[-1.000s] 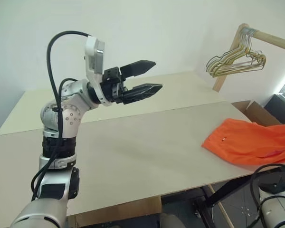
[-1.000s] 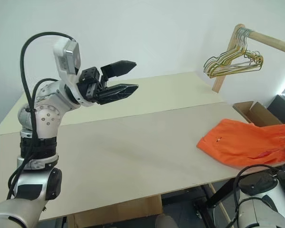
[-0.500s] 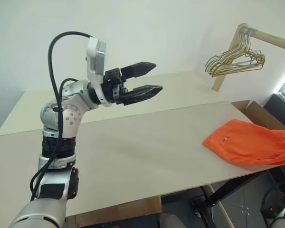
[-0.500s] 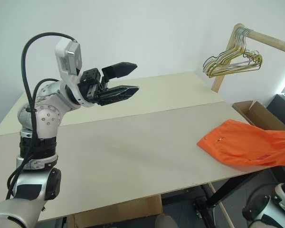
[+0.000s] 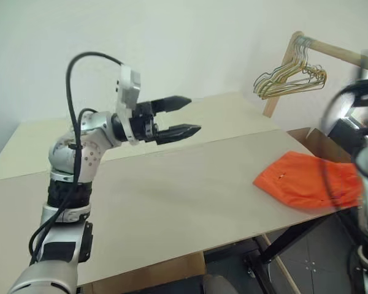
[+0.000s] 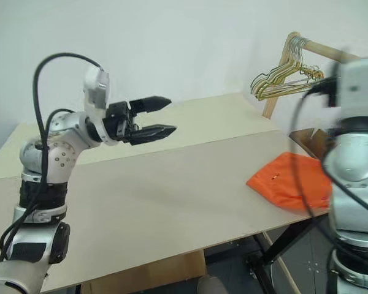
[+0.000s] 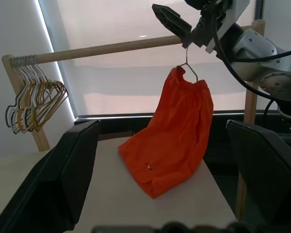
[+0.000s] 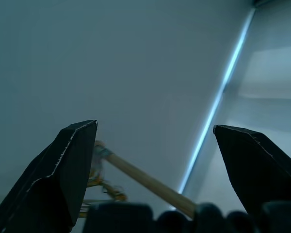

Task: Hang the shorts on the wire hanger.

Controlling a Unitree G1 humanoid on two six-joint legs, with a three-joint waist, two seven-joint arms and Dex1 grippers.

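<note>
- Our right arm has swung up since a second ago, when it sat low by the table edge; the right gripper (image 8: 155, 126) now has its fingers spread wide with nothing between them
- The bright orange soft fabric shorts (image 7: 172, 131) hang just below that hand from the hook of the thin metal wire hanger (image 7: 186, 62), their lower end resting on the pale wooden table (image 5: 172, 196)
- The hook sits by the round wooden rail (image 7: 111, 47); we cannot tell whether it bears on it
- Our left gripper (image 5: 194, 114) has sunk a little and is wide open and empty, well apart from the shorts
- We judge the shorts are on the hanger and the right hand has let go, so little is left to do
</note>
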